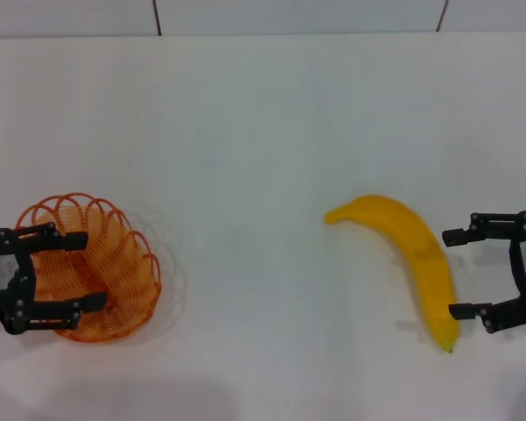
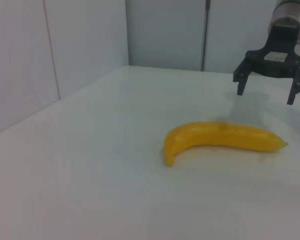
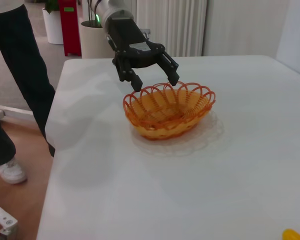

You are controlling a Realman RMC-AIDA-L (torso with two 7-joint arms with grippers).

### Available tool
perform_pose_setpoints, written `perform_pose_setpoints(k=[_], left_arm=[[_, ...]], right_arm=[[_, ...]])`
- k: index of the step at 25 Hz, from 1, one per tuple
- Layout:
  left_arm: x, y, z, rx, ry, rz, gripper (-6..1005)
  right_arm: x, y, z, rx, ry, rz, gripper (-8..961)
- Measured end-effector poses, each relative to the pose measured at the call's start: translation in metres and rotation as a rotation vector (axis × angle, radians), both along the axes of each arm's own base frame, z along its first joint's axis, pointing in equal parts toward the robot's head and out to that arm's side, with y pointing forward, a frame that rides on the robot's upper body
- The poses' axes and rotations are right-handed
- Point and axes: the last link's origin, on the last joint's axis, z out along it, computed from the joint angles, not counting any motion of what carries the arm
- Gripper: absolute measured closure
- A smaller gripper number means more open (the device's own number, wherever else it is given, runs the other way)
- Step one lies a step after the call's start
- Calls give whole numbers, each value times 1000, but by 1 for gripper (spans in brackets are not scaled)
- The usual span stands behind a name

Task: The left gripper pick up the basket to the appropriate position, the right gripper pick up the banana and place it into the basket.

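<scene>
The orange wire basket [image 1: 130,263] rests on the white table at the near left. My left gripper [image 1: 95,269] is open, hanging just over the rim on the basket's left side; the right wrist view shows the left gripper [image 3: 156,82] with its fingertips right above the basket's [image 3: 165,125] looped far edge. The yellow banana [image 1: 408,250] lies on the table at the right. My right gripper [image 1: 451,274] stands open just right of the banana, holding nothing. In the left wrist view the right gripper [image 2: 265,96] hovers above the table behind the banana [image 2: 220,137].
The white table [image 1: 245,132] stretches between basket and banana. In the right wrist view a person's dark legs [image 3: 12,65] stand beside the table's edge, with a red bin [image 3: 70,25] and a white pot [image 3: 52,22] behind. Pale wall panels [image 2: 85,45] border the table.
</scene>
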Motion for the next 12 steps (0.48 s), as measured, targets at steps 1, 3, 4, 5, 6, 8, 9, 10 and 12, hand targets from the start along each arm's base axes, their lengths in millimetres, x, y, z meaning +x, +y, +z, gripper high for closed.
perform_pose_setpoints(k=[1,3,4,5,6,8,9,10,12], left_arm=[[0,0,0,0,0,0,143],[0,0,-1,-1,-2,1,146],[0,0,-1,-1,-3,1,147],[1,0,-2,-1,-3,0,148],[1,0,-2,-1,-4,-2,149],[1,0,-2,1,-6,-4,152],[2,0,-2,3,-8,-5,153],[2,0,-2,5,-10,-6,154],[3,1,-1,18,-20,-7,156]], right_arm=[[0,0,0,0,0,0,56],[0,0,0,2,-2,0,56],[0,0,0,3,-2,0,56],[0,0,-1,3,-2,0,56],[0,0,-1,3,-2,0,56],[0,0,-1,3,-2,0,56],[0,0,-1,3,-2,0,56],[0,0,-1,3,-2,-1,56],[1,-1,-1,3,-2,-3,56]])
